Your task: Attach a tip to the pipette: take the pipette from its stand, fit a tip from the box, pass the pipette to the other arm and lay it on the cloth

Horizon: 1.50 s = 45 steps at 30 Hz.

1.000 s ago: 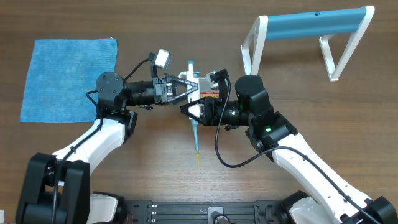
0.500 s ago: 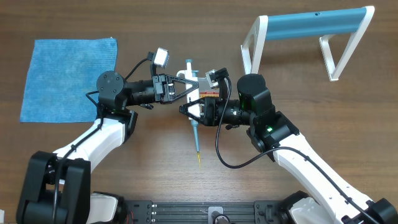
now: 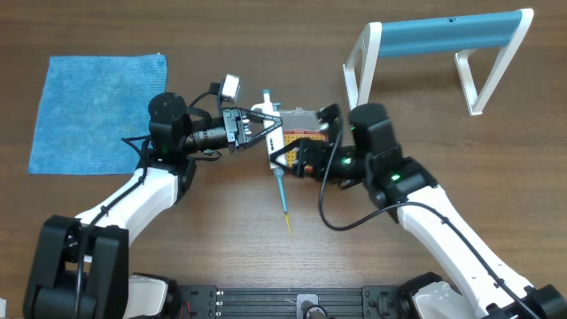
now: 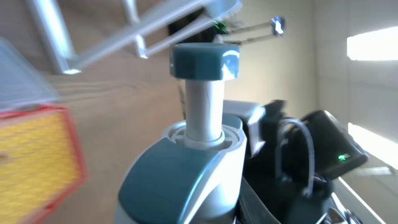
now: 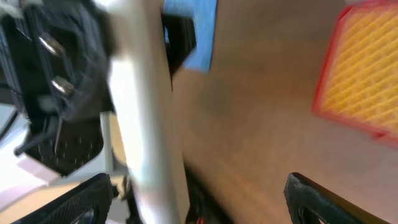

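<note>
Mid-table, left gripper [image 3: 268, 127] clamps the pipette [image 3: 278, 182], tip toward the bases; right gripper [image 3: 292, 159] splayed open; cloth [image 3: 97, 111] lies left.

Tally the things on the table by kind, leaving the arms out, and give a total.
cloth: 1
pipette: 1
tip box: 1
stand: 1
Total: 4
</note>
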### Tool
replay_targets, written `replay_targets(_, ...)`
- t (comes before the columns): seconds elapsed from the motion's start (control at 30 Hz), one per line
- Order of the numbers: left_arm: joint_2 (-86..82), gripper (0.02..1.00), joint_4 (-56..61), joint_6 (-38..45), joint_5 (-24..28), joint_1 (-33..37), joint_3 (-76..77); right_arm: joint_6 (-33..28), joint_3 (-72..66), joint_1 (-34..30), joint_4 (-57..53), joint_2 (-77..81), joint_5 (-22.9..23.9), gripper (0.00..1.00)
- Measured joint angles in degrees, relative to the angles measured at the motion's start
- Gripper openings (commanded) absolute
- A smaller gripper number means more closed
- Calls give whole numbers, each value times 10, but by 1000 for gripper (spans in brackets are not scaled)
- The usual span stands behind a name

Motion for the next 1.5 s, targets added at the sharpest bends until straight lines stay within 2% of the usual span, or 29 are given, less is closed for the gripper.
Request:
replay_targets(0.07, 0, 27, -26, 19, -17, 12, 0, -15, 0, -27, 12, 0, -6, 897)
replay_targets(0.17, 0, 27, -32, 37, -37, 42, 0, -28, 0, -63, 64, 0, -48, 897)
replay_targets(0.37, 0, 27, -104, 68, -46, 130, 21, -30, 0, -80, 90, 0, -86, 897)
replay_targets(0.53, 0, 27, -360, 179, -42, 230, 88, -32, 0, -87, 91, 0, -94, 897)
replay_targets(0.63, 0, 25, -537, 270, -67, 290, 154, -32, 0, -87, 91, 0, -91, 897)
replay_targets(0.73, 2, 25, -696, 370, -118, 336, 250, -34, 0, -87, 91, 0, -71, 897)
replay_targets(0.83, 31, 25, -870, 476, -181, 373, 399, -36, 0, -87, 90, 0, -30, 897)
replay_targets(0.97, 115, 25, -1021, 581, -254, 405, 613, -37, 0, -87, 82, 0, 8, 897)
replay_targets(1.07, 224, 25, -1134, 655, -344, 409, 821, -38, 1, -87, 59, 0, 28, 897)
replay_targets(1.17, 339, 25, -1214, 705, -431, 409, 999, -36, 0, -87, 23, 0, 50, 897)
replay_targets(1.27, 436, 25, -1252, 732, -484, 409, 1100, -26, 0, -87, 1, 0, 62, 899)
replay_targets(1.5, 590, 25, -1261, 801, -583, 384, 1118, 8, 0, -71, -2, 0, 88, 897)
